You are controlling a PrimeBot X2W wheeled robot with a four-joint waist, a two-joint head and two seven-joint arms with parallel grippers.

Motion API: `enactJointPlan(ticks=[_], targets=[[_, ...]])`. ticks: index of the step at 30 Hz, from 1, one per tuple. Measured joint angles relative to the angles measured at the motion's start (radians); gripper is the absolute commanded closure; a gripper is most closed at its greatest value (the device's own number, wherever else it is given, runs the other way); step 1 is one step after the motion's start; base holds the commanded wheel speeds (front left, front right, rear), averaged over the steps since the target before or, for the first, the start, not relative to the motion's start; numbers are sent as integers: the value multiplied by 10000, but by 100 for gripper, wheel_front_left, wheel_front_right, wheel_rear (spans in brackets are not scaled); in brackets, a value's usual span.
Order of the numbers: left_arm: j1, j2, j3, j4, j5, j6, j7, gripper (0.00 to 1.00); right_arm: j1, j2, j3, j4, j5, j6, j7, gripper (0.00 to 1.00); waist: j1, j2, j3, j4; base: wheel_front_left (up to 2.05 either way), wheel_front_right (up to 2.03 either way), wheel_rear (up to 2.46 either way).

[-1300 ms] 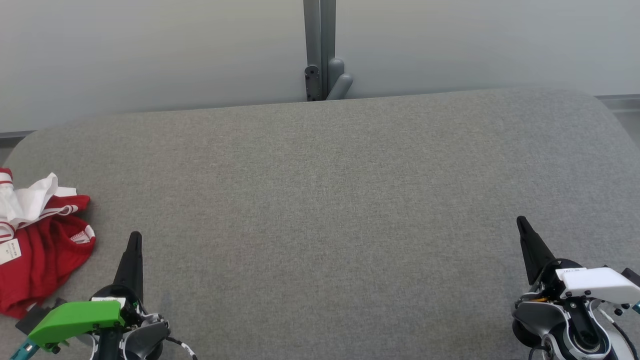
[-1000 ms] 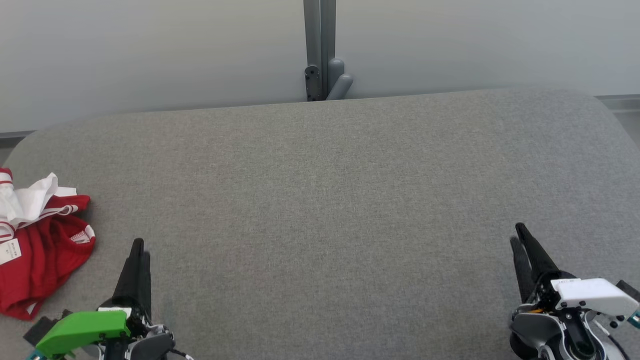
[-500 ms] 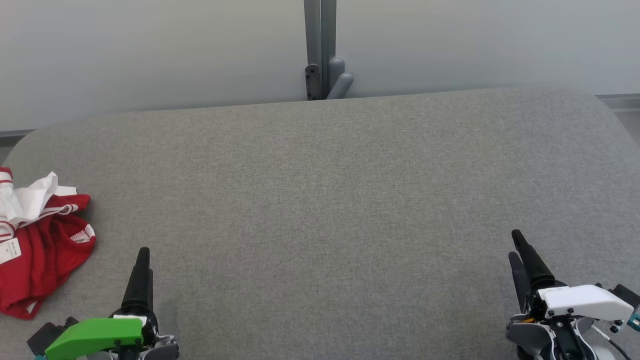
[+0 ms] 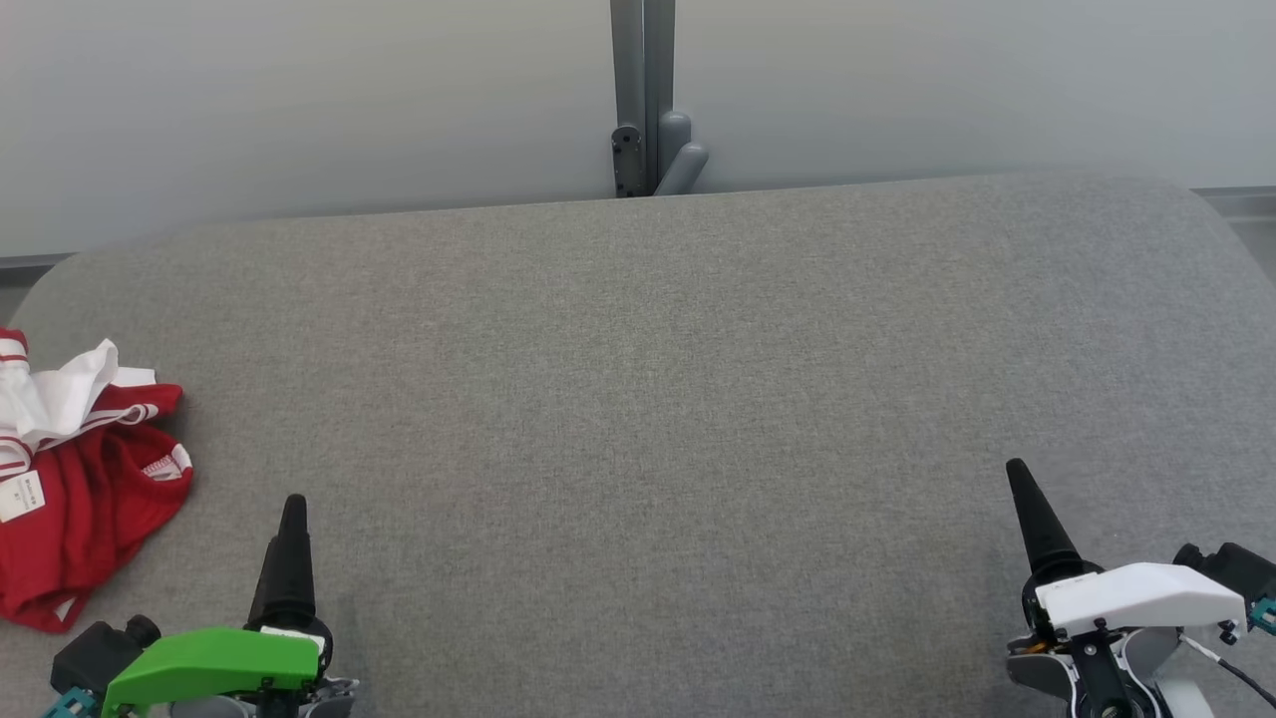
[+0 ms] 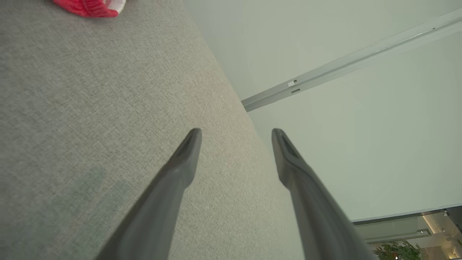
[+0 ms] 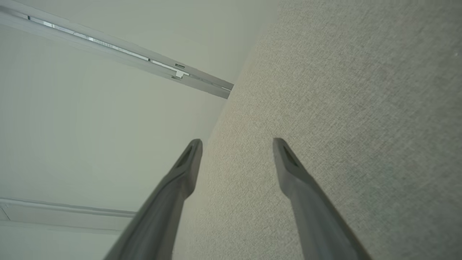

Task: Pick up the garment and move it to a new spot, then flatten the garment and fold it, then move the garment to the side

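Your left gripper (image 5: 236, 134) and right gripper (image 6: 237, 142) have both just sprung open from nearly closed. Each holds nothing, its fingers spread above the grey cushion (image 4: 638, 399). Both have also drawn back a little toward you. That reads as getting ready for the first pickup; no part of the task looks done yet. The garment (image 4: 80, 499) lies crumpled at the cushion's left edge, near your left gripper but apart from it: red fabric, white striped trim, a small white tag.
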Motion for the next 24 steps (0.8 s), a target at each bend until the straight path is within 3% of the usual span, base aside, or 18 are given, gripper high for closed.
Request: enactJointPlan(ticks=[12, 24], targets=[[-4, 0, -67, 73, 2445, 107, -449, 0, -18, -31, 92, 75, -2301, 2, -441, 0, 0, 0, 74, -26, 0, 0, 0], [-10, 4, -259, 111, 4138, 188, -819, 0, -42, -111, 244, 113, -4094, 2, -838, 0, 0, 0, 155, -25, 0, 0, 0]])
